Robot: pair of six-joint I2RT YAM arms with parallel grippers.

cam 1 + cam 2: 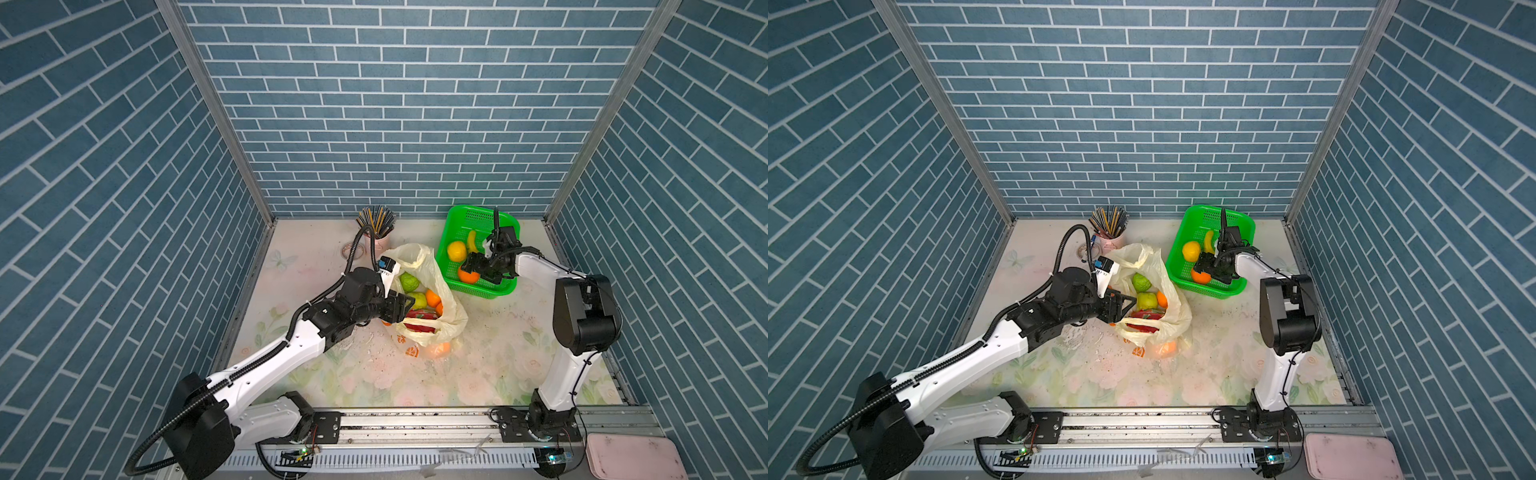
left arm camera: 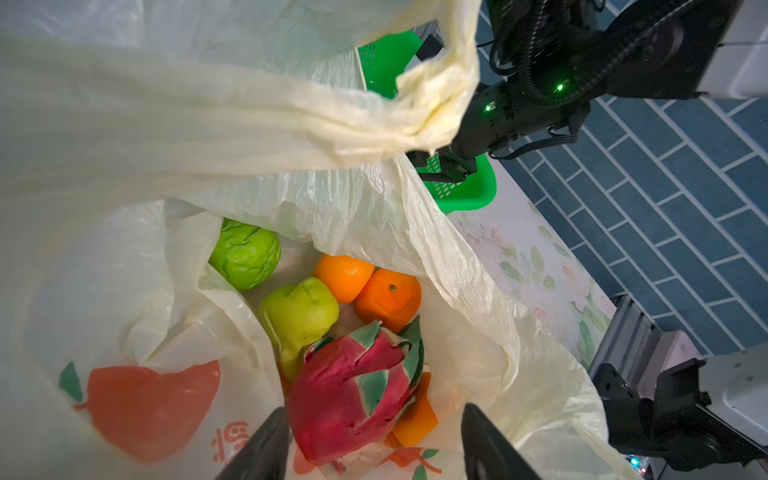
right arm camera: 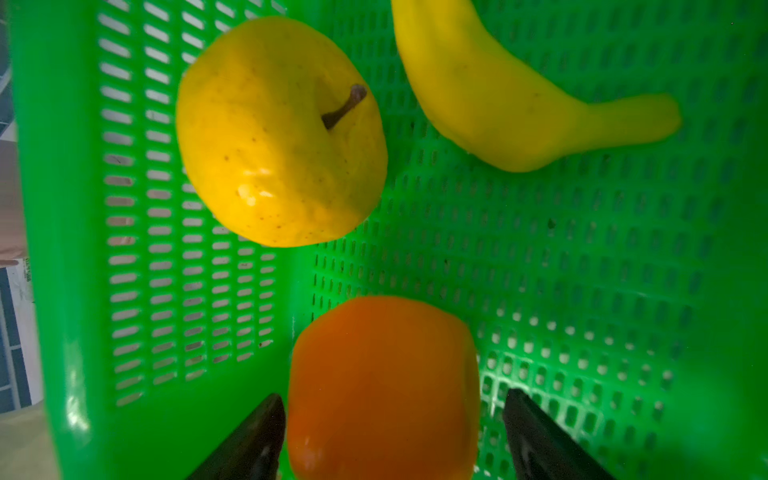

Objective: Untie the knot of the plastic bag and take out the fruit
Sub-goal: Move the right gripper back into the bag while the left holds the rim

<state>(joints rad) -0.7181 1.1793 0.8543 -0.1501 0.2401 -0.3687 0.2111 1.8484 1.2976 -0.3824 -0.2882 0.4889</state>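
Fruit-removal step; plastic bag [image 2: 478,291] lying open. Left gripper [image 2: 374,411] at bag's left rim, short of dragon fruit [image 2: 349,386] inside, jaws apart. Right gripper [image 3: 395,397] hovering, jaws apart, around orange [image 3: 382,374] in green basket [image 3: 582,270]. Next: closing squarely, avoiding film.

light: bright, even | top-view edges: bowed | orange fruit [image 3: 382,386]: blurred

We see a pale yellow see-through bag [image 2: 415,232] printed with orange fruit, and in it a pink-red dragon fruit [image 2: 349,399] with green tips, oranges [image 2: 345,276] and green fruits [image 2: 245,253]. The slotted basket [image 3: 62,208] is bright green; its apple [image 3: 274,158] and banana [image 3: 498,108] are yellow. Our walls [image 1: 395,104] show a blue brick pattern.
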